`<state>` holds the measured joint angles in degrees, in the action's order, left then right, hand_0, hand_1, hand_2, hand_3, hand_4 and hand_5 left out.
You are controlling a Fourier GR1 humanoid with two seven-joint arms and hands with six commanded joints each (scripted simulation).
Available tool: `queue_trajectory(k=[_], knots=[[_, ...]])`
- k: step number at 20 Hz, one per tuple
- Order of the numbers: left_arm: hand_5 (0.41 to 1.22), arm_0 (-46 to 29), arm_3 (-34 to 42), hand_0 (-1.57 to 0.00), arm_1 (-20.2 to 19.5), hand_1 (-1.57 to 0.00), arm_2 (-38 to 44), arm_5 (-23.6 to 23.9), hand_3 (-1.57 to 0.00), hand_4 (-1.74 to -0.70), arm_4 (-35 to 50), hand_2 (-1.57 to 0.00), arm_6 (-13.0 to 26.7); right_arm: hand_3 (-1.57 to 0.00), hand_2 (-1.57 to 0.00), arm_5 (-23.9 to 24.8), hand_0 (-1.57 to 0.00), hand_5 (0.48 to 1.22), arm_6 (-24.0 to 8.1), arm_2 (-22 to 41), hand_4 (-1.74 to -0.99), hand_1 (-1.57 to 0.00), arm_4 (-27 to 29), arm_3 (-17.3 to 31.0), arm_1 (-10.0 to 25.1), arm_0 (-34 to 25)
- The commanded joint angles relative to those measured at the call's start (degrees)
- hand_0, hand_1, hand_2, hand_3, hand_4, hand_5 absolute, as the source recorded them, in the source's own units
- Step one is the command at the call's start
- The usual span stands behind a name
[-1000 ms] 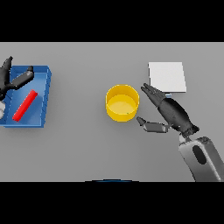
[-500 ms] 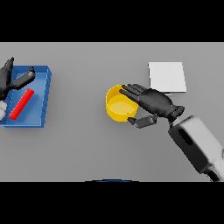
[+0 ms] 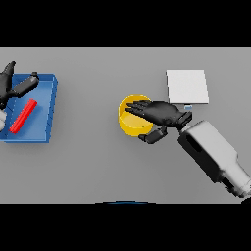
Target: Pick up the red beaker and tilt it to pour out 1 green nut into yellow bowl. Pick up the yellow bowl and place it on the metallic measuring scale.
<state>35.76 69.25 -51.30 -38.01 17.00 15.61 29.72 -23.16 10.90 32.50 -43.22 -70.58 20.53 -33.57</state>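
Note:
The yellow bowl [image 3: 128, 117] stands on the grey table at the middle. My right hand [image 3: 162, 112] lies over its right half, with relaxed fingers reaching across the rim and the thumb [image 3: 151, 137] just outside the bowl's lower right wall. The hand hides part of the bowl's inside. The red beaker [image 3: 23, 116] lies on its side in a blue tray [image 3: 44, 110] at the far left. My left hand [image 3: 11, 86] is open above the tray's left end, apart from the beaker. The metallic scale [image 3: 187, 86] is a pale square plate behind the right hand.
My left arm's white wrist [image 3: 2, 118] shows at the view's left edge over the tray's edge. Bare grey table lies between the tray and the bowl, and in front of both.
My right hand has moved left, from beside the bowl to over its right half. The left hand has stayed in place above the tray. The bowl has stayed put, but the beaker has shifted slightly left in the tray.

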Motion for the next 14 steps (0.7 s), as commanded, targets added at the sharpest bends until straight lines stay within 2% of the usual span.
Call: queue_trajectory(k=[1,4,8,11,13,14], knots=[[0.734,-0.29,0.35,0.00,-0.18,0.00,0.05,0.06,0.00,-0.80,0.11,0.00,-0.18,0.00,0.00,-0.68,0.00,0.678,0.86,0.45,-1.270,0.00,0.04,0.44,0.01,-0.31],[0.735,-0.37,0.50,0.00,-0.36,0.00,0.05,0.20,0.00,-0.80,0.09,0.00,0.22,0.00,0.00,-1.80,0.00,0.671,0.33,1.62,-1.295,0.00,-0.83,2.82,-0.65,-1.77],[0.735,-1.06,-0.28,0.00,-0.29,0.00,-0.01,0.38,0.00,-0.80,-0.25,0.00,-1.12,0.00,0.00,-3.81,0.00,0.690,0.05,3.10,-1.307,0.00,-1.66,2.98,-0.40,-2.46],[0.729,-0.47,-0.10,0.00,-0.67,0.00,0.32,0.12,0.00,-0.79,-0.01,0.00,-0.63,-0.01,0.00,-3.90,0.00,0.729,-0.59,3.74,-1.308,0.00,-2.28,4.48,-1.40,-3.64],[0.725,-0.41,-0.17,0.00,-0.28,0.00,-0.02,0.28,0.00,-0.79,-0.39,0.00,-0.96,-0.09,-0.07,-4.56,-0.02,0.784,-2.05,4.59,-1.339,-0.04,-3.04,4.37,-1.60,-3.27],[0.723,-0.78,0.14,0.00,-0.96,0.00,0.30,0.13,0.00,-0.79,-0.08,0.00,-1.05,-0.16,-0.13,-4.48,-0.09,0.820,-2.29,4.91,-1.362,-0.11,-3.50,4.48,-1.58,-3.43]])
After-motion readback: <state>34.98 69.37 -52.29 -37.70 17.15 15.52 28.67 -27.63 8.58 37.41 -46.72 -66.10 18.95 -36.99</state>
